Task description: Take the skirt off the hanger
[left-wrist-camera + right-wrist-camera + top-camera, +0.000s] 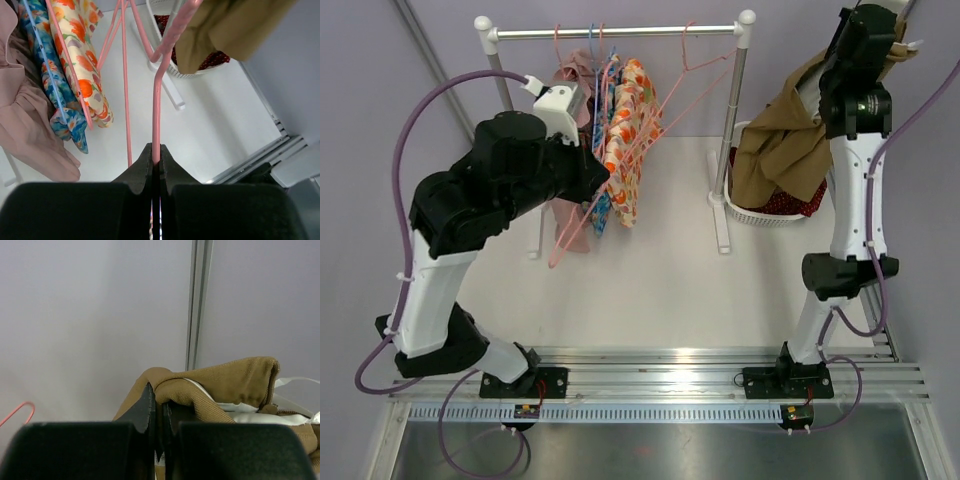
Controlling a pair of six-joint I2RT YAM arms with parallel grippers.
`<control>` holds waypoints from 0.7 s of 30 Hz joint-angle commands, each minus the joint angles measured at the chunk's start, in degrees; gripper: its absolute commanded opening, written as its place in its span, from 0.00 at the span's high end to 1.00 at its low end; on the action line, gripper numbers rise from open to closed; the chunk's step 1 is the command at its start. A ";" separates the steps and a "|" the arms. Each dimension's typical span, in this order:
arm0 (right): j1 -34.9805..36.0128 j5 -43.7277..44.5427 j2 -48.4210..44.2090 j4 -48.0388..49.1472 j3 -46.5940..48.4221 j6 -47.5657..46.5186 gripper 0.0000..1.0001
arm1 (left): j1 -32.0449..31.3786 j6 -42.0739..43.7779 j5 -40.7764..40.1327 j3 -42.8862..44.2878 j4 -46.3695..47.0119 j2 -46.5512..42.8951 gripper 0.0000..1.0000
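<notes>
The brown skirt (778, 150) hangs from my right gripper (159, 402), which is shut on a fold of its waistband (215, 385), high above the white basket (750, 214). The skirt's lower end droops into the basket, and the skirt also shows in the left wrist view (225, 25). My left gripper (156, 152) is shut on a bare pink wire hanger (156, 110). In the top view this hanger (655, 130) slants from the rail down to the left. The right arm hides its own fingertips in the top view.
A clothes rack with a metal rail (620, 32) stands at the back. On it hang a floral orange garment (632, 140), a blue patterned one (50, 80) and a dusty pink one (25, 125). Red cloth lies in the basket (175, 70). The rack's right post (730, 150) stands beside the basket.
</notes>
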 commanded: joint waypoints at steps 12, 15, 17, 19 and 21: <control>-2.33 -16.91 -0.25 11.80 -27.95 14.19 0.96 | 2.96 6.81 -0.20 -4.40 19.56 -2.18 1.00; -2.24 -22.72 -4.90 12.31 -39.19 16.91 0.01 | 5.59 6.29 2.79 -1.69 22.47 3.00 1.00; -2.24 -24.04 -9.80 13.80 -48.51 19.20 0.01 | 8.04 5.06 4.37 0.78 23.00 7.56 1.00; -2.25 -24.75 -13.51 15.92 -56.92 20.52 0.01 | 9.37 4.44 5.61 3.33 23.26 10.30 1.00; -2.24 -25.36 -18.78 17.23 -61.61 21.76 0.01 | 11.39 3.56 7.18 3.08 25.54 12.33 1.00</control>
